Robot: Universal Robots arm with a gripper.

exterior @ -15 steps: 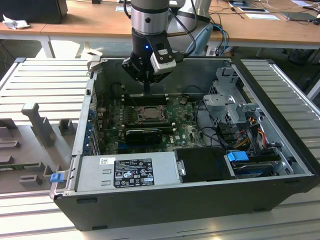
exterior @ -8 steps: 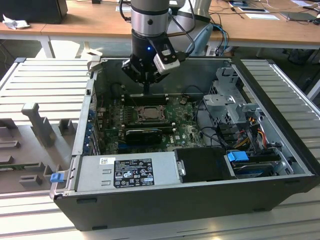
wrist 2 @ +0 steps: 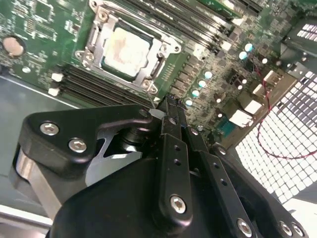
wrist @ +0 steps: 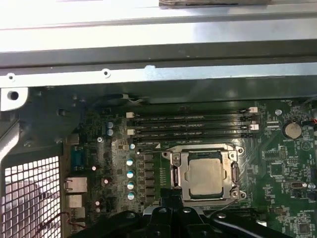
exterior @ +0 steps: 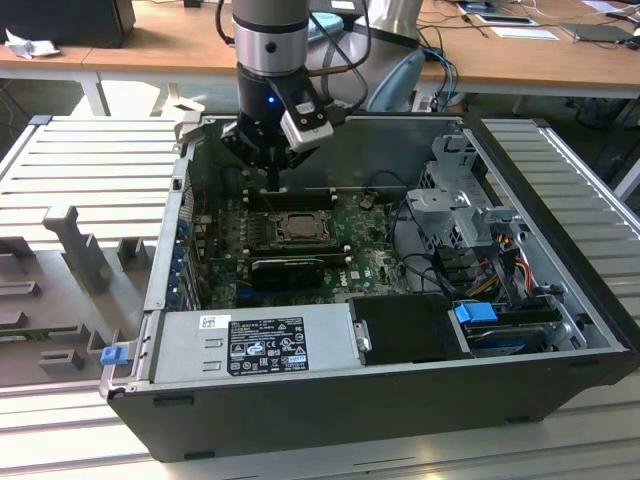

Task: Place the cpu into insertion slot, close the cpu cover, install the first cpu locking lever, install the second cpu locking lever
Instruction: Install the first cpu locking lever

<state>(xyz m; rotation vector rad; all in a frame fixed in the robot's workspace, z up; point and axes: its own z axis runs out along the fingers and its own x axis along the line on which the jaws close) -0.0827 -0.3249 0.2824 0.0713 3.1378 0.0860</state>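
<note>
Status at socket: found gripper (exterior: 275,186) shut tight, gripping nothing; located cpu (exterior: 298,228) seated in insertion slot (wrist: 203,148) under lowered cpu cover (wrist: 184,171), mid-frame in exterior view, just lower right of gripper.

The cpu (wrist: 204,176) is showing a pale, dull metal face (slightly blotched), and the cpu cover (wrist: 177,174) framing it is gleaming as bare silver metal. The gripper (wrist 2: 171,101) is looking matt black with shiny screw heads. The case wall (wrist: 148,54) is reflecting softly as smooth grey sheet metal.
</note>
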